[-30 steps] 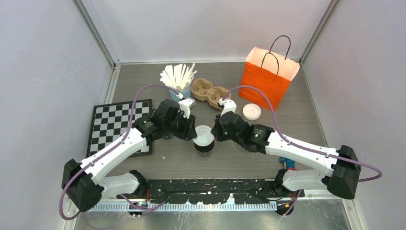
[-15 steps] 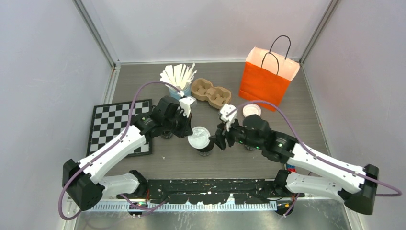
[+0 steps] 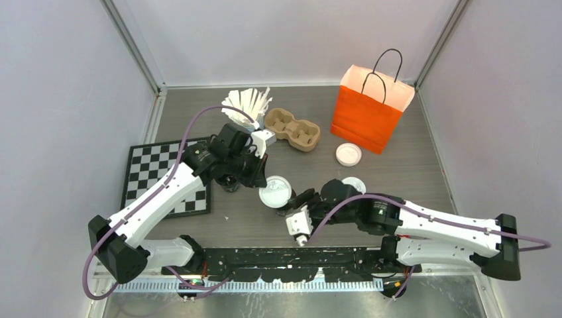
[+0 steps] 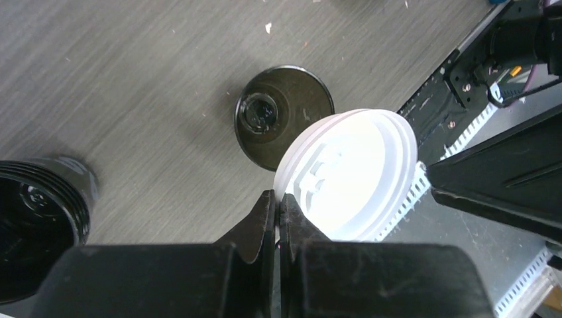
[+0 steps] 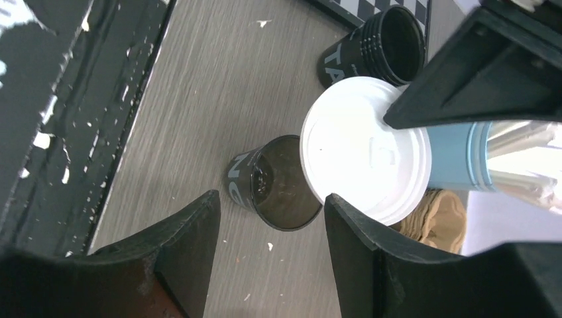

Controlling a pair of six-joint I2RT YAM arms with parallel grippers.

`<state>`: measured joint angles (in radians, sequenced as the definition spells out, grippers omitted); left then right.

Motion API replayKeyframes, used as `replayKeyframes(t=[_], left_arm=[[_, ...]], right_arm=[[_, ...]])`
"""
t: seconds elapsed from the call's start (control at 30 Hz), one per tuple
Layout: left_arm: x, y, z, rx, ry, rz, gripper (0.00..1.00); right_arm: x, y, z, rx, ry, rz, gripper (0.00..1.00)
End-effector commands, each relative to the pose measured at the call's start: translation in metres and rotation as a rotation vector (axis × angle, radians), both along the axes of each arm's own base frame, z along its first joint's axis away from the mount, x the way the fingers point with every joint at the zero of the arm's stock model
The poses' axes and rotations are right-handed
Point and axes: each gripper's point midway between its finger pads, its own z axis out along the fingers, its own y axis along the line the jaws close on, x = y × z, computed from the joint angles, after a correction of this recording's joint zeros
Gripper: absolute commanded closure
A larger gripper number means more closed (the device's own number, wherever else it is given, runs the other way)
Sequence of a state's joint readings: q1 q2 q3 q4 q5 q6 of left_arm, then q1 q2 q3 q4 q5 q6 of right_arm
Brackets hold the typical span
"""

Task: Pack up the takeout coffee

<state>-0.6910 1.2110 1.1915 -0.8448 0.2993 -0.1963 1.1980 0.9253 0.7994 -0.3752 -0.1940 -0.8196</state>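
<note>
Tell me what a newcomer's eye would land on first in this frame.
The white lid stands out at mid-table. The left gripper has its jaws shut on the lid's rim and holds it over the edge of an open dark cup. The right gripper hovers near that cup, jaws wide apart. The bright orange bag stands upright at the far right of the table.

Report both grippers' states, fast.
Left gripper: closed, fingers pinching the rim of the round white plastic lid.
Right gripper: open, holding nothing.
</note>
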Motion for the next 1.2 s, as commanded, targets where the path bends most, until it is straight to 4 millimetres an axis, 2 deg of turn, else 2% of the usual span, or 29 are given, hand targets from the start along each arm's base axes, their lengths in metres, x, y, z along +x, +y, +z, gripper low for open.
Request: replayKeyframes(t=[0.0, 0.17, 0.33, 0.57, 0.7, 0.73, 0.8, 0.87, 0.9, 1.03, 1.17], left_arm=[[-0.012, 0.000, 0.002, 0.001, 0.057, -0.051, 1.00], [-0.014, 0.002, -0.006, 0.031, 0.083, -0.058, 1.00], [-0.015, 0.003, -0.008, 0.043, 0.094, -0.057, 1.00], [-0.018, 0.001, -0.010, 0.025, 0.111, -0.058, 1.00], [-0.020, 0.000, -0.011, 0.011, 0.119, -0.053, 0.99], [-0.019, 0.001, -0.010, 0.013, 0.110, -0.048, 0.93], [-0.010, 0.005, -0.002, 0.018, 0.049, -0.023, 0.74], [0.007, 0.012, 0.013, 0.016, -0.043, 0.033, 0.55], [0.017, 0.016, 0.024, 0.001, -0.091, 0.066, 0.50], [0.044, 0.029, 0.074, -0.137, -0.259, 0.185, 0.35], [0.053, 0.041, 0.101, -0.261, -0.353, 0.246, 0.32]], right_arm=[[0.013, 0.009, 0.013, -0.040, -0.241, 0.009, 0.38], [0.017, 0.019, 0.011, -0.078, -0.366, -0.011, 0.44], [0.015, 0.026, -0.007, -0.143, -0.372, 0.001, 0.50], [0.019, 0.042, -0.020, -0.160, -0.383, -0.024, 0.63], [0.018, 0.051, -0.021, -0.115, -0.339, -0.048, 0.94], [0.014, 0.054, -0.020, -0.092, -0.298, -0.051, 0.99], [0.006, 0.061, -0.016, -0.024, -0.200, -0.069, 1.00], [0.001, 0.070, -0.002, 0.099, -0.065, -0.139, 1.00], [0.001, 0.075, 0.011, 0.191, 0.025, -0.199, 1.00], [0.000, 0.081, 0.037, 0.347, 0.277, -0.348, 1.00], [-0.010, 0.083, 0.053, 0.458, 0.596, -0.364, 1.00]])
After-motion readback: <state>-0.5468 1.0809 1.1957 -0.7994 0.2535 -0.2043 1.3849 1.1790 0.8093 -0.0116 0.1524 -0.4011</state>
